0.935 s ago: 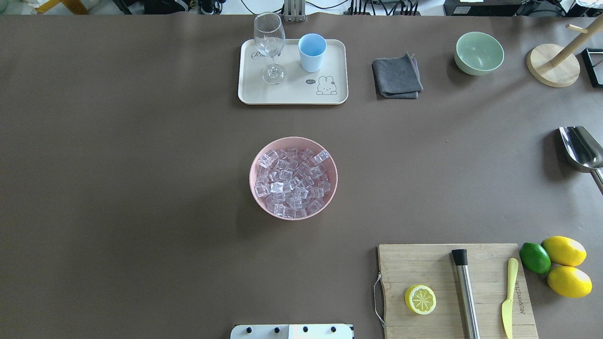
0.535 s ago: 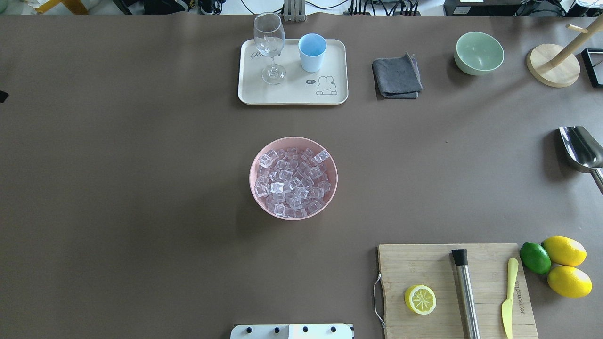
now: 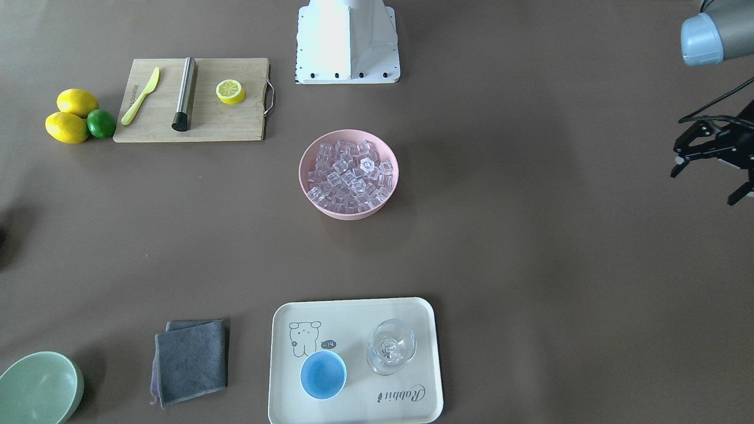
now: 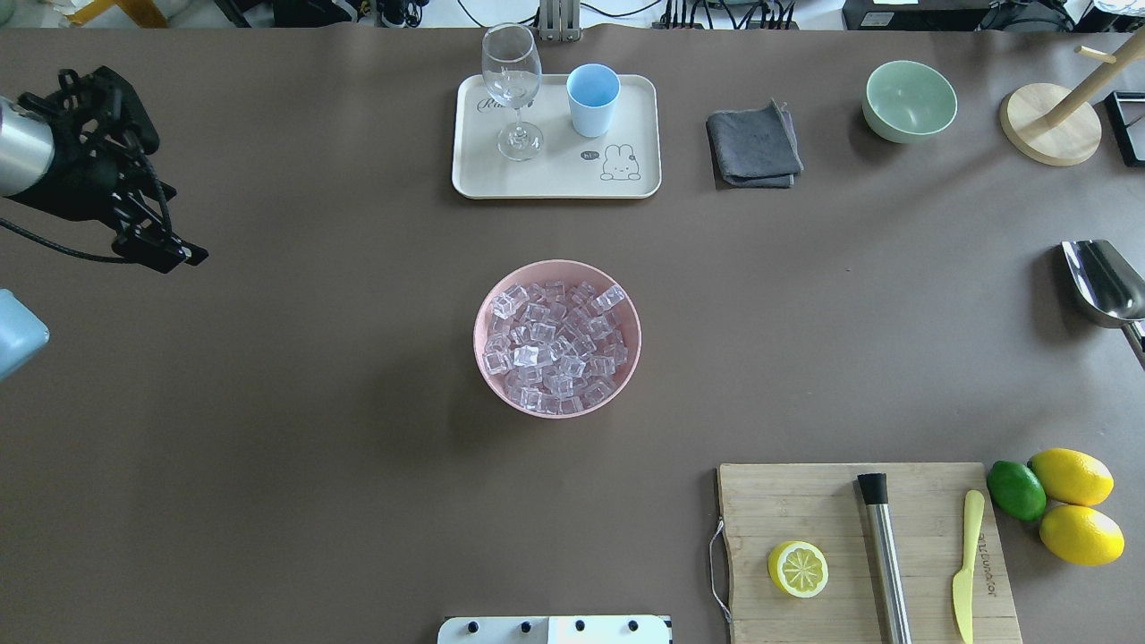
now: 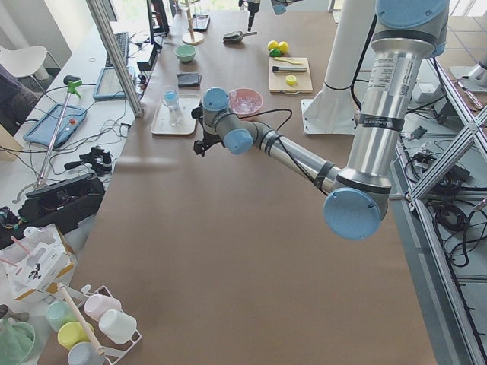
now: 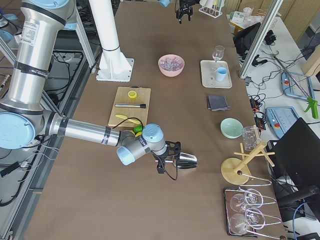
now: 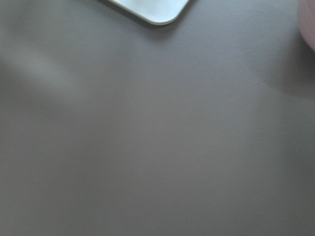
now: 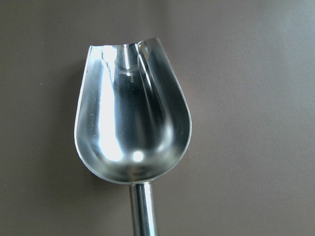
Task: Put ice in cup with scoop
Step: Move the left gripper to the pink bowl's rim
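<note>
The ice (image 4: 555, 344) fills a pink bowl (image 4: 556, 265) at the table's middle. The light-blue cup (image 4: 592, 98) stands upright on a cream tray (image 4: 555, 183) at the far side, beside a stemmed glass (image 4: 512, 80). At the right edge the steel scoop (image 4: 1105, 282) lies on the table, its handle running out of view. The right wrist view looks straight down into the scoop's bowl (image 8: 130, 123). My right gripper (image 6: 167, 161) is at the scoop's handle; I cannot tell whether it is shut. Far left of the bowl, my left gripper (image 4: 165, 197) hangs open and holds nothing.
A cutting board (image 4: 805, 501) at the near right carries a lemon half, a steel cylinder (image 4: 884, 555) and a yellow knife. Two lemons and a lime (image 4: 1015, 489) lie beside it. A grey cloth (image 4: 754, 143), a green bowl (image 4: 909, 100) and a wooden stand (image 4: 1048, 123) sit far right.
My left arm has come into the overhead view from the left edge, its gripper open. The scoop, bowl and cup have not visibly moved.
</note>
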You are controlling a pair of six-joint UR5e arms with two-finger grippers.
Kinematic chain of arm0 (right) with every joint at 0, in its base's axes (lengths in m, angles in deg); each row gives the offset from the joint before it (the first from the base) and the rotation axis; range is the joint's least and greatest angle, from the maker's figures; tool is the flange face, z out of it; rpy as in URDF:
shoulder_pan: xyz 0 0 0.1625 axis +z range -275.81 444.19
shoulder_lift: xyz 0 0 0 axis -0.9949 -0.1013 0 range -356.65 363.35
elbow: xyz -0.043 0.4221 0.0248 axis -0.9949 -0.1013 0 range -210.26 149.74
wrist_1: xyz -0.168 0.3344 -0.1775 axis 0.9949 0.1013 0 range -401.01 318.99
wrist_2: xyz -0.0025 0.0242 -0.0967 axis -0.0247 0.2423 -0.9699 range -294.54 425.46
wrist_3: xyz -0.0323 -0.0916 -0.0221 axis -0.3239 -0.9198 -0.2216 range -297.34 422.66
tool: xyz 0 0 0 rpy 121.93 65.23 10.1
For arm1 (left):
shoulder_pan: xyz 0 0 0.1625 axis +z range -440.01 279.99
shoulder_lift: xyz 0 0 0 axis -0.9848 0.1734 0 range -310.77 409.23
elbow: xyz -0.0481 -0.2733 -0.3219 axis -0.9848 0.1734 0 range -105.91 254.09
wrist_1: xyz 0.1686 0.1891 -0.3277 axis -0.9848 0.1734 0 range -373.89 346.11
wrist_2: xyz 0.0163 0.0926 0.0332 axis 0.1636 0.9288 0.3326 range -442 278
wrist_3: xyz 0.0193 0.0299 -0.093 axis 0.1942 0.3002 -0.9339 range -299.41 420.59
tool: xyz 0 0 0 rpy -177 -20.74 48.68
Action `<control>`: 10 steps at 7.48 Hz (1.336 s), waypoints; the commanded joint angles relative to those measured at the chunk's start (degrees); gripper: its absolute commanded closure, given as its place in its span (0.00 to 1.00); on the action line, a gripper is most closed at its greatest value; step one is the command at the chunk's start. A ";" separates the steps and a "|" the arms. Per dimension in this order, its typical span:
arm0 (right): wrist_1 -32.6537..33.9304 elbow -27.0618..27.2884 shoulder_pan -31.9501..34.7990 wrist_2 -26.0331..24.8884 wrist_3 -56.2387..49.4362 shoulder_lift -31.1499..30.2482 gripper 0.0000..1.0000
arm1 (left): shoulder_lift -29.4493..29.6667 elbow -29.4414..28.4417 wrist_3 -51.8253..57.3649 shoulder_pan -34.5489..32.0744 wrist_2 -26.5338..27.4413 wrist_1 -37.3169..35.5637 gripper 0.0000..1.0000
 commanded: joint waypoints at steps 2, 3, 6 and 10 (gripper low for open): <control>-2.72 -1.63 -4.38 -1.23 -0.03 1.02 0.04 | 3.38 -0.45 2.65 11.87 1.62 6.02 0.01; -2.72 -1.63 -5.09 -1.76 -0.82 1.02 0.06 | 3.39 -0.71 2.84 13.37 3.03 8.28 0.01; -2.72 -1.63 -5.89 -1.76 -3.71 0.59 0.38 | 6.53 -6.69 2.40 20.22 4.96 18.41 0.01; -2.72 -1.72 -5.98 -1.76 -4.34 0.15 0.78 | 7.43 -11.52 2.58 25.87 12.44 29.83 0.01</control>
